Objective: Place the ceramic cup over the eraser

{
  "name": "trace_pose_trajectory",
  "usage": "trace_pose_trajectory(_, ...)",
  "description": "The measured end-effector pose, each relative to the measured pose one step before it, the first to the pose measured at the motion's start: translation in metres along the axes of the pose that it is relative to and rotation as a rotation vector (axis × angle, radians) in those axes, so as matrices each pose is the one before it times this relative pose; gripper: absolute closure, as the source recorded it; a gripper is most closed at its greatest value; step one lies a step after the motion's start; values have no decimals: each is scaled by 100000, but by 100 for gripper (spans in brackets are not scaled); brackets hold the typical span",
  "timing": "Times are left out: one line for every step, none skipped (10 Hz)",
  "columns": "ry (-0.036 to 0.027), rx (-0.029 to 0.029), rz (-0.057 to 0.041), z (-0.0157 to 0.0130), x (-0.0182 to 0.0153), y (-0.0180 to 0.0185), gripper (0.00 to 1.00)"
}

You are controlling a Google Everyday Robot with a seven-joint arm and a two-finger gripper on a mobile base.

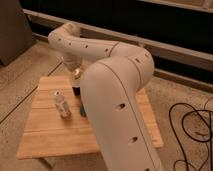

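One white arm [117, 100] fills the near right of the view, its bulky link hiding much of the wooden tabletop [55, 135]. On the tabletop's left half a clear bottle [62, 105] stands upright, apart from the arm. Just right of the bottle, at the arm's edge, a small green-blue thing [82, 110] peeps out; what it is cannot be told. Farther back the arm bends down to the gripper [76, 86], which hangs over the tabletop's middle under a small lit spot. Its fingers are drawn fully together. A dark shape at the gripper's tip may be the cup [76, 91], but its axis and which way it points cannot be told. Cables [192, 125] lie on the floor to the right.
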Motion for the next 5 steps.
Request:
trace_pose_trajectory(1177, -547, -381, 471, -14, 40, 100)
trace_pose_trajectory(584, -363, -182, 234, -25, 50, 100)
trace_pose_trajectory(1062, -301, -276, 379, 43, -11, 100)
trace_pose_trajectory(1570, -592, -646, 606, 15, 68, 100)
trace_pose_trajectory(892, -168, -531, 358, -15, 38, 100)
